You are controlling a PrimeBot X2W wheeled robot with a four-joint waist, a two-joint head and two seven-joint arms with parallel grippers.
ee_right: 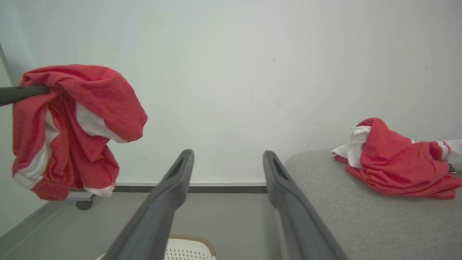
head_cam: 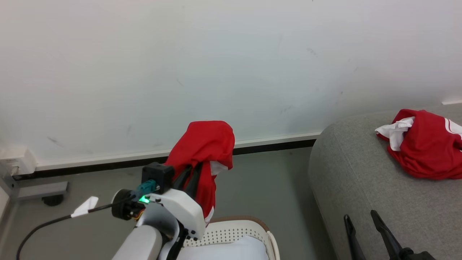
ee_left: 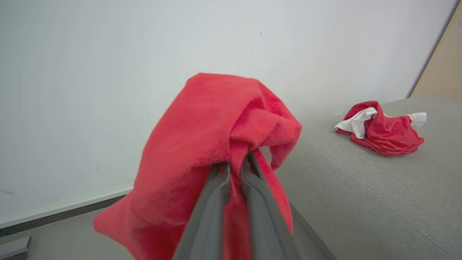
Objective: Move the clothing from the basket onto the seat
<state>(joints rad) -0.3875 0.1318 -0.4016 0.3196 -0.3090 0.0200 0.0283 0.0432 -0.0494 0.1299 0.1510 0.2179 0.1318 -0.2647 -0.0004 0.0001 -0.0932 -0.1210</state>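
Grey seat (head_cam: 355, 187), red clothing (head_cam: 427, 153) crumpled on it, basket (head_cam: 236, 233) on floor (head_cam: 263, 180)

White wall (head_cam: 216, 54), dark skirting (head_cam: 274, 146), grey floor (head_cam: 260, 187)

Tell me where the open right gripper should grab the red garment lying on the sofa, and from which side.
Probably the raised red fold atop the garment, coming down from above. It lies crumpled in a mound on the sofa, so that ridge stands clear of it, while its lower edges lie flat. The right gripper is open.
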